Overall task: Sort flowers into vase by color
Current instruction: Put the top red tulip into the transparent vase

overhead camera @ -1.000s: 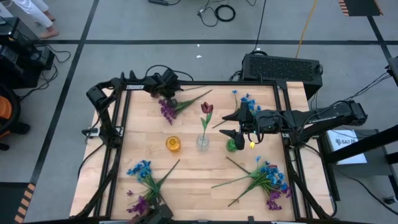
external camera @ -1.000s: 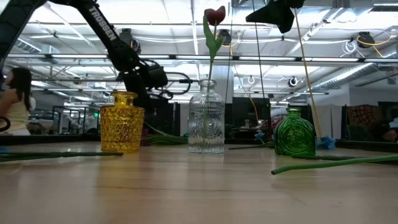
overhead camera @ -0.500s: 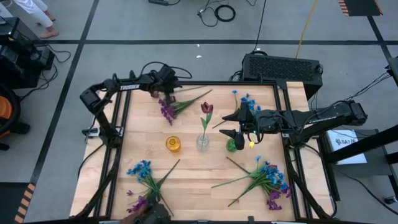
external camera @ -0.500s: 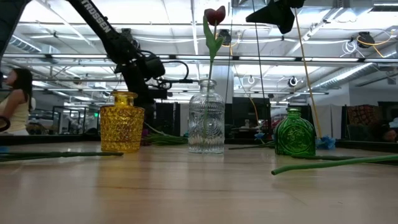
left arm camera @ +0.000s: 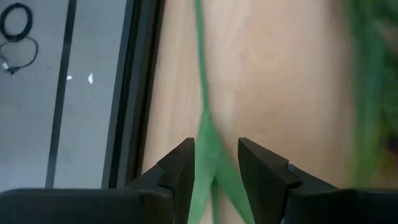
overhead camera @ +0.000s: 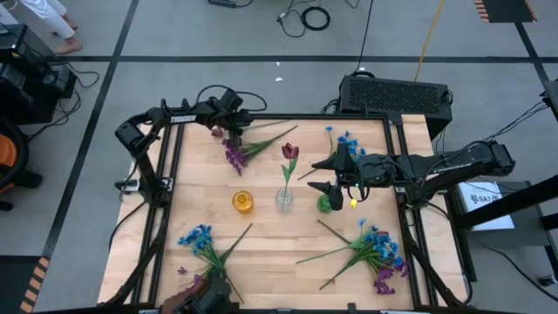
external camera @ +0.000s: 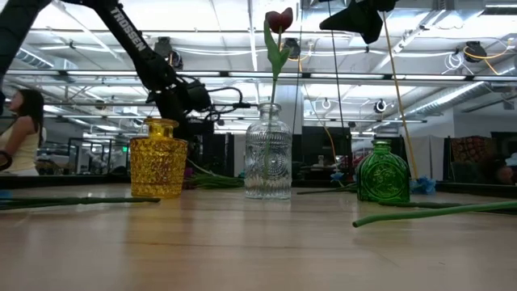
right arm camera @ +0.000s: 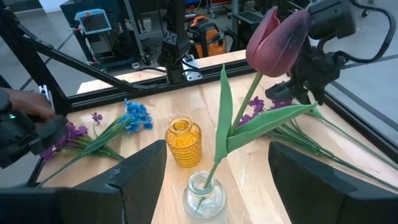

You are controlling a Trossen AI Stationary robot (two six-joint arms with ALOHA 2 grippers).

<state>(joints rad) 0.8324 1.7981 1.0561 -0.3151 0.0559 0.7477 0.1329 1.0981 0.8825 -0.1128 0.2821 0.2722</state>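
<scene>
Near edge: loose blue flowers [overhead camera: 197, 237] lie flat on the table [overhead camera: 270, 231]. Mid-table, right gripper [overhead camera: 326, 174] hangs open above the green vase [overhead camera: 325, 203]. Far edge: left gripper [left arm camera: 216, 163], fingers parted around a red tulip's stem [left arm camera: 201, 74].

3 vases [overhead camera: 283, 201] stand in a row mid-worktop [overhead camera: 270, 244]; the middle one holds 1 tulip [overhead camera: 289, 152]. Flower sprigs [overhead camera: 247, 148] lie behind them beneath the left pincer [overhead camera: 228, 131], others [overhead camera: 370, 249] in front. The right pincer [overhead camera: 324, 174] hangs above the rightmost vase.
</scene>
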